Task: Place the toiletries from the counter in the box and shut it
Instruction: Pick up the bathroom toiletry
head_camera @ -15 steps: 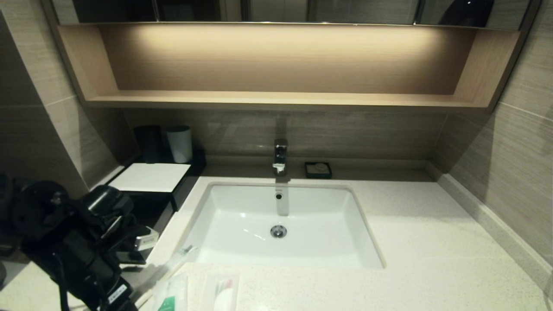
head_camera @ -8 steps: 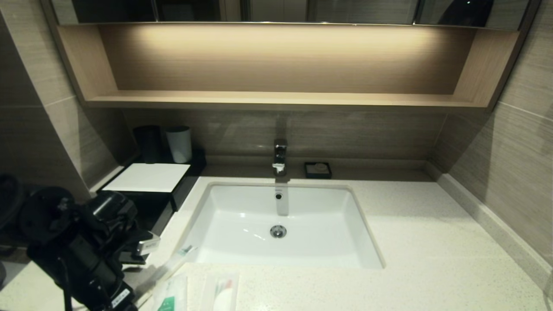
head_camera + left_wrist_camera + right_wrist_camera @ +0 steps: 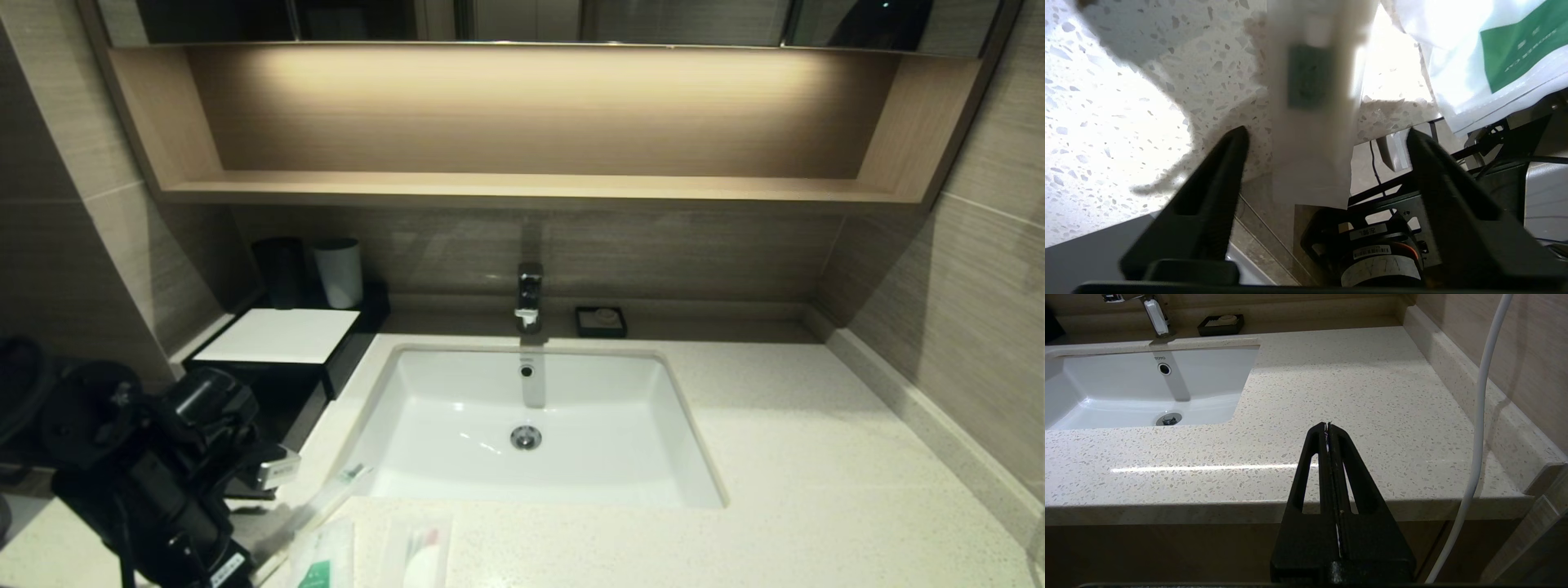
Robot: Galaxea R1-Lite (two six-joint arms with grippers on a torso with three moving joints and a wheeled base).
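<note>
On the counter [image 3: 816,457] near its front edge lie the toiletries: a long toothbrush packet [image 3: 331,494], a green-marked sachet [image 3: 322,565] and a packet with a white round piece [image 3: 420,559]. My left gripper [image 3: 261,490] hovers at the counter's front left, open. In the left wrist view the toothbrush packet [image 3: 1310,122] runs between the two black fingers [image 3: 1224,171] without touching either, its end overhanging the counter edge, and the sachet [image 3: 1494,53] lies beside it. The black box [image 3: 282,336] with the white top sits at the back left. My right gripper [image 3: 1327,425] is shut and empty, before the counter's front right edge.
The white sink [image 3: 457,392] fills the counter's middle, with a faucet [image 3: 529,294] and a small black soap dish [image 3: 601,321] behind it. A black cup [image 3: 282,269] and a white cup [image 3: 340,271] stand behind the box. A wooden shelf [image 3: 522,188] hangs above.
My left arm has edged slightly down and to the right, toward the toothbrush packet. The packets and the box have not moved.
</note>
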